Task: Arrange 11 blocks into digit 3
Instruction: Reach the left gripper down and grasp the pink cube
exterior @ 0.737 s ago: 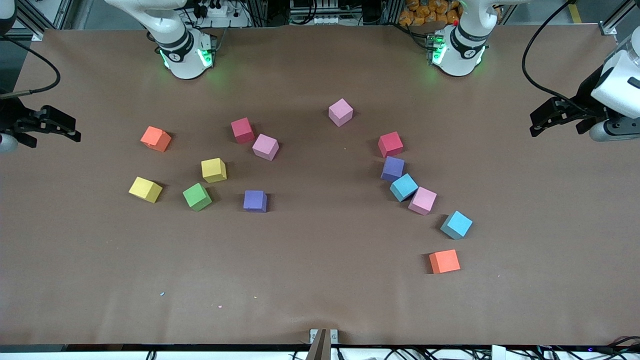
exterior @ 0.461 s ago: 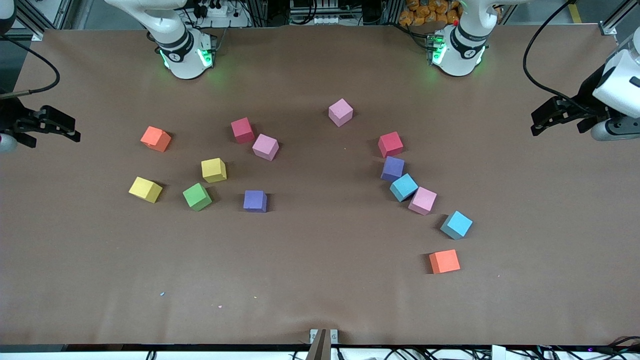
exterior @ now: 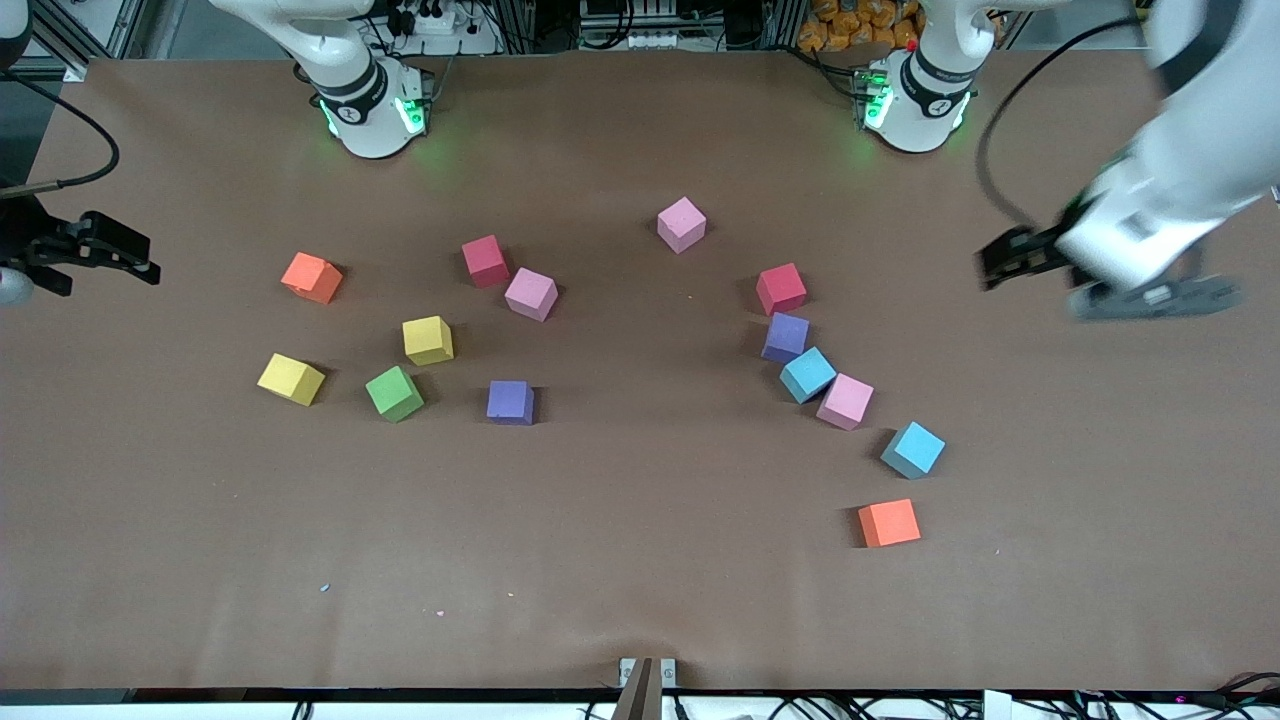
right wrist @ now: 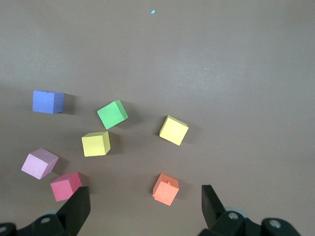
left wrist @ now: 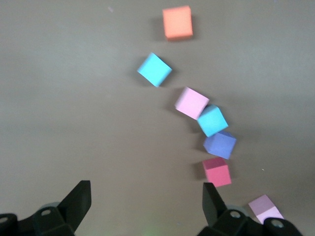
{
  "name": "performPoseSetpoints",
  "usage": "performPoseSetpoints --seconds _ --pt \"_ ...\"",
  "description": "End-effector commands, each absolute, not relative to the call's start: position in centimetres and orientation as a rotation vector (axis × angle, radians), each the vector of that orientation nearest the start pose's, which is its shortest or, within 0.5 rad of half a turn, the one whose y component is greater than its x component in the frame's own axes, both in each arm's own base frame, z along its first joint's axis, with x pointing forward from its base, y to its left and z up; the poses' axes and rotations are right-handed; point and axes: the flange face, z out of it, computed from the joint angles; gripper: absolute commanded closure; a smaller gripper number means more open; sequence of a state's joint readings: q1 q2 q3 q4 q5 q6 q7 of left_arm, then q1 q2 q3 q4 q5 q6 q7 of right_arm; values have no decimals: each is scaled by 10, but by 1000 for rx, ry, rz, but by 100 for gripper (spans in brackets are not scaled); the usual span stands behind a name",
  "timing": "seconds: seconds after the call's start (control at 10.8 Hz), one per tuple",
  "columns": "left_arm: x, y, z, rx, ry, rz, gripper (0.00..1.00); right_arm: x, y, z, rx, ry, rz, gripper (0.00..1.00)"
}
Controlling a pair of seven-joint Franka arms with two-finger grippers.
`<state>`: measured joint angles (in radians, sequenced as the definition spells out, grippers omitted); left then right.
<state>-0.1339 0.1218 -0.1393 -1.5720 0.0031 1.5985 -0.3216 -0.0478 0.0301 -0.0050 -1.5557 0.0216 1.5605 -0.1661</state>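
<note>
Well, nothing of the digit 3 is built yet: the blocks lie scattered on the table (exterior: 640, 560) in two loose groups. Toward the right arm's end sit a crimson block (exterior: 485, 260) with a pink block (exterior: 530, 293) just beside it at its 4 o'clock, a yellow block (exterior: 427, 340), a second yellow block (exterior: 290, 379), a green block (exterior: 393, 393), a purple block (exterior: 510, 402) and an orange cube (exterior: 312, 277). Toward the left arm's end a crooked string runs from a second crimson block (exterior: 781, 288) down through a second purple block (exterior: 786, 337), a light blue block (exterior: 807, 375) and a second pink block (exterior: 845, 401), these last three touching or nearly so. A second light blue block (exterior: 913, 450) and another orange cube (exterior: 889, 522) lie apart at 5 o'clock from them, and a lone pink block (exterior: 681, 224) sits near the table's middle, toward 12 o'clock. All eleven placements remain, by my reckoning. The left gripper (exterior: 1010, 262), released and empty, has swung inward over the table from its edge since the earlier frames and now hangs at 3 o'clock from that string. The right gripper (exterior: 120, 255), also spread and empty, waits at the table's 9 o'clock edge, unmoved.
</note>
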Motion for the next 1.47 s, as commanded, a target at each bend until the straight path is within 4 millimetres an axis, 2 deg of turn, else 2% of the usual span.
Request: performPoseSetpoints --seconds 0.0,0.18,0.28,0.37,0.55,0.65,0.74,0.83,1.01,1.11,1.2,1.29,1.38 --pt "564 -236 491 -3089 -214 215 0 560 -28 618 -3101 -150 20 0" --pt "537 -292 441 -3037 -326 260 0 560 -28 617 -3101 -150 23 0" --pt "511 -324 416 -3022 -373 246 0 560 -27 617 -3101 -152 18 0" --pt "482 -354 393 -2983 -499 232 0 563 -26 614 -3101 -154 20 0" --pt "441 -388 364 -2940 -560 228 0 565 -22 611 -3099 -166 23 0" --pt "422 -403 348 -2947 -607 235 0 574 -15 595 -3090 -183 55 0" --pt "397 -422 330 -2964 -638 259 0 587 11 579 -3087 -252 67 0" --pt "375 -432 313 -2958 -677 268 0 598 34 564 -3088 -311 69 0" --pt "336 -438 280 -2971 -708 272 0 621 50 520 -3061 -337 93 0" --pt "319 -442 270 -2954 -830 271 0 632 60 494 -3030 -342 109 0" --pt "307 -446 264 -2961 -885 261 0 647 70 466 -3002 -341 100 0" --pt "304 -444 258 -2961 -946 258 0 655 84 447 -2995 -360 86 0" --pt "302 -441 252 -2943 -1031 277 0 655 94 442 -2992 -384 91 0"
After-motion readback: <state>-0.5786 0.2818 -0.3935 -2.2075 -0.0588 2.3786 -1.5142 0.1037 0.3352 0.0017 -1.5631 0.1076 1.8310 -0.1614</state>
